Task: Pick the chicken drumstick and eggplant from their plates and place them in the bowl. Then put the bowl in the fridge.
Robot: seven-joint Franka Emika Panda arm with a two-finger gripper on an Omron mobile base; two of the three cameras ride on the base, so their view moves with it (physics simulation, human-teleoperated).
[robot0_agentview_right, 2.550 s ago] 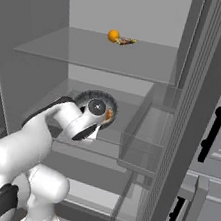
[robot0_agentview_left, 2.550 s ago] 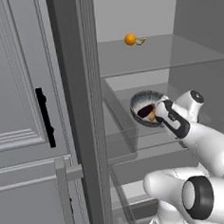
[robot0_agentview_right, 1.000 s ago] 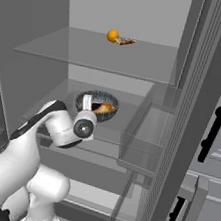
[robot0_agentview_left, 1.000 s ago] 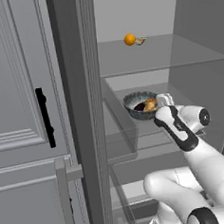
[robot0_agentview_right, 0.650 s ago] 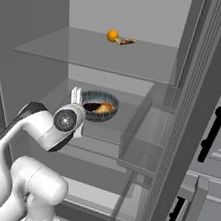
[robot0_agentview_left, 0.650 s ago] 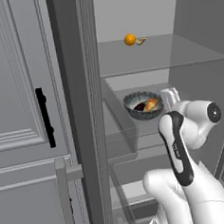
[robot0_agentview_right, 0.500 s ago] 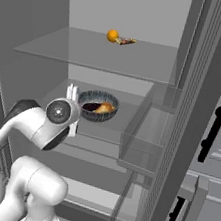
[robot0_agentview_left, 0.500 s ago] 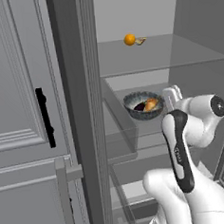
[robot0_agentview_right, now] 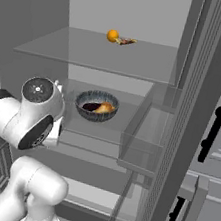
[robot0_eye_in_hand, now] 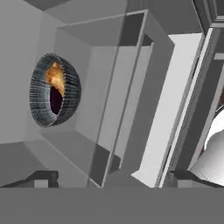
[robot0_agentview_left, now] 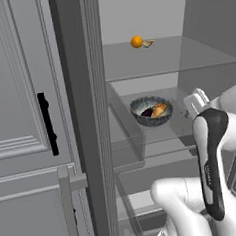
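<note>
The gripper [robot0_eye_in_hand: 111, 175] stands with its jaws wide apart and nothing between them; its two dark fingertips [robot0_eye_in_hand: 41, 176] sit at the lower edge of the hand view, well clear of every object. In the hand view the bowl [robot0_eye_in_hand: 54, 89] lies at about 10 o'clock from the jaws, apart from them, with its open mouth turned toward the left of that rolled view. The bowl is round, so it offers no long axis.

In the left base view the bowl [robot0_agentview_left: 151, 110] rests on a glass shelf [robot0_agentview_left: 156, 129] inside the fridge [robot0_agentview_left: 132, 18], at about 10 o'clock from the wrist. Inside it, the chicken drumstick [robot0_agentview_left: 159, 109] lies against the eggplant [robot0_agentview_left: 147, 112], touching it. The right base view confirms this: the bowl [robot0_agentview_right: 97, 105] sits upright on the shelf, just to the 2 o'clock side of the wrist.

Judgement: the placement appears complete, and the coming move is most likely a withdrawal away from the bowl, out of the fridge opening.

Obstructions: a clear bin wall [robot0_agentview_right: 139, 132] stands at 3 o'clock of the bowl. The upper glass shelf [robot0_agentview_right: 91, 51] lies above and carries an orange fruit [robot0_agentview_right: 112, 35] with a small item beside it, well apart from the bowl. A cabinet door [robot0_agentview_left: 23, 97] with a black handle [robot0_agentview_left: 48, 124] stands at 9 o'clock.
</note>
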